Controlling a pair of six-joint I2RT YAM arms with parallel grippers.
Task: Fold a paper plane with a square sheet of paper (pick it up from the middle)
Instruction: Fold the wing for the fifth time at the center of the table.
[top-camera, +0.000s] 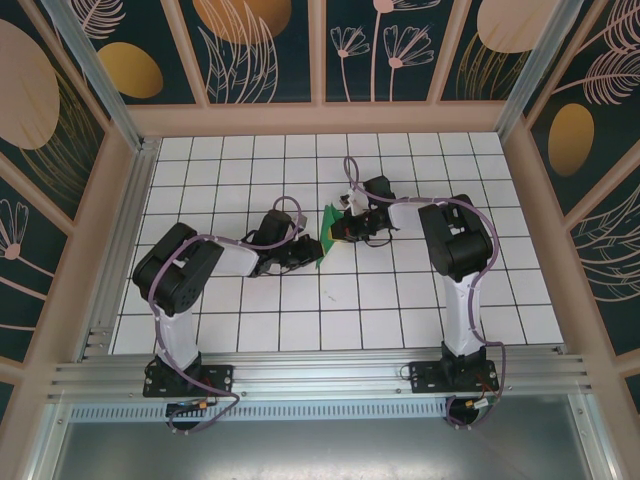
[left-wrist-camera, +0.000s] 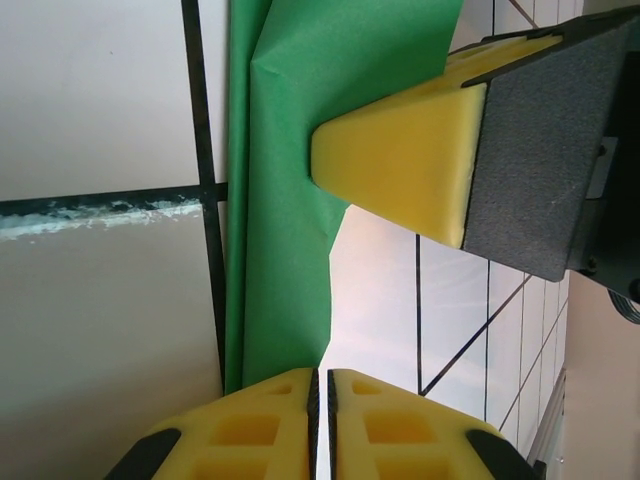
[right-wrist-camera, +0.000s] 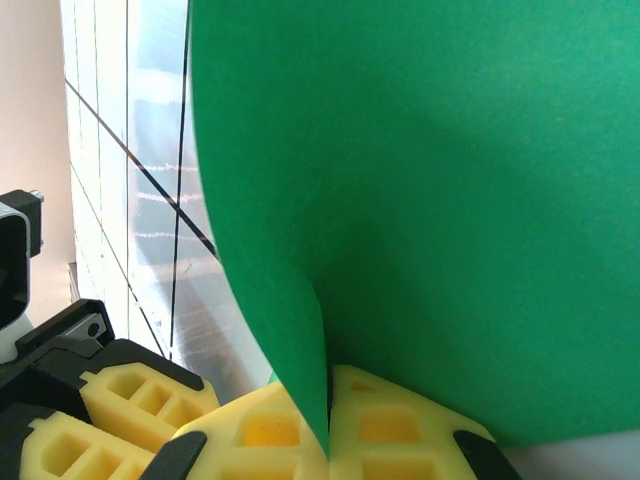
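- right gripper (right-wrist-camera: 328, 438): yellow pads together, clamped on the lower edge of the square sheet of paper (right-wrist-camera: 450, 200); the green sheet rises out of the slit, standing on edge.
- left gripper (left-wrist-camera: 322, 425): pads all but together; the sheet's end runs into the slit, so it reads as a pinch on the same sheet, though this is hard to confirm.
- one of the right gripper's pads (left-wrist-camera: 400, 160) sits against the sheet's face, near the left pinch.
- sheet: on the tiled table (left-wrist-camera: 100, 100), held upright between the two grippers near mid-table; a lengthwise crease shows, so it is partly folded, not a dart yet.
- judgement: mid-fold, two-handed hold at the table top. To do it well: move both arms together without pulling apart (thin paper tears), line up the edges before laying it down, press the crease flat, and free one side only once the sheet lies flat.
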